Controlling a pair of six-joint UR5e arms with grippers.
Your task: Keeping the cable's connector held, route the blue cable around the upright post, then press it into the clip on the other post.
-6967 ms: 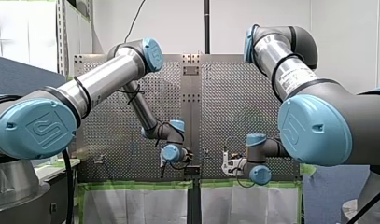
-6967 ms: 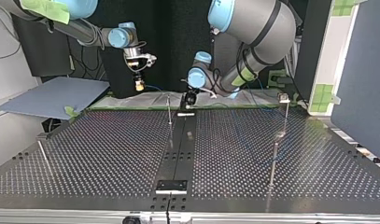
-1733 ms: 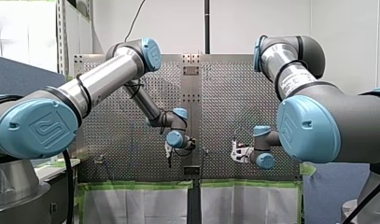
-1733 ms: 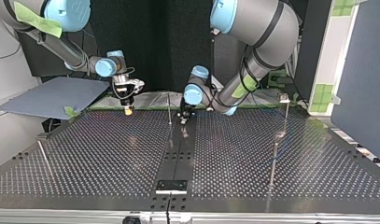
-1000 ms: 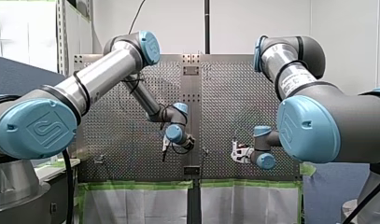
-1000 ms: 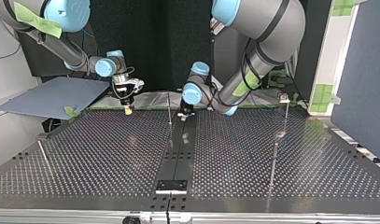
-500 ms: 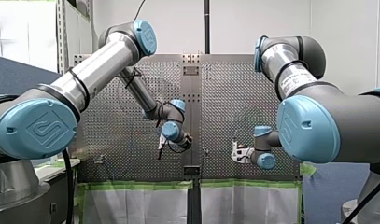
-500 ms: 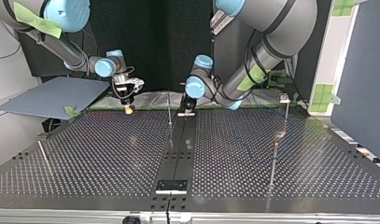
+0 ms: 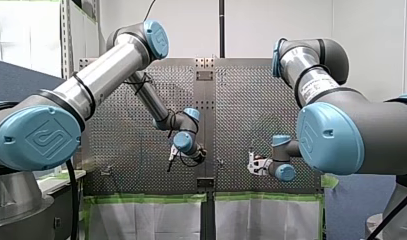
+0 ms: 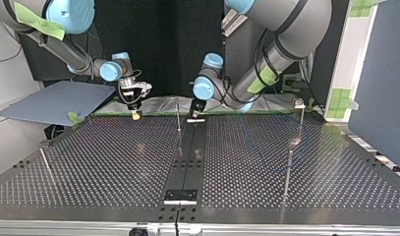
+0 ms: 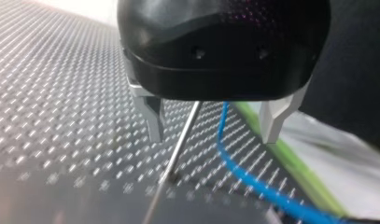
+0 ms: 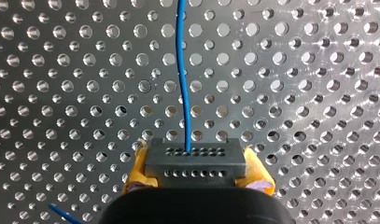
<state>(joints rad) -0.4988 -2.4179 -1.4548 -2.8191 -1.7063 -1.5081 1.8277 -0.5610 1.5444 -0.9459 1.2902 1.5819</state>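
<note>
Within the last second the left gripper (image 11: 213, 123) has been drawn back from the middle of the tabletop (image 10: 114, 162) to its far edge in the top view, beside the upright post (image 11: 180, 144). Its fingers are spread, with the post and the blue cable (image 11: 223, 140) lying ungripped between them. The connector (image 12: 194, 158) is pinched by the right gripper (image 12: 197, 181). Routing is judged barely begun, and the clip (image 10: 299, 103) is not yet reached.

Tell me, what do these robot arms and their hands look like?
My left arm and my right arm are silver tubes with grey joints and pale-blue caps bearing a logo, with green tape patches. Black cables run along my left arm. My left hand is black with two metal fingers; my right hand has yellow pads.
</note>
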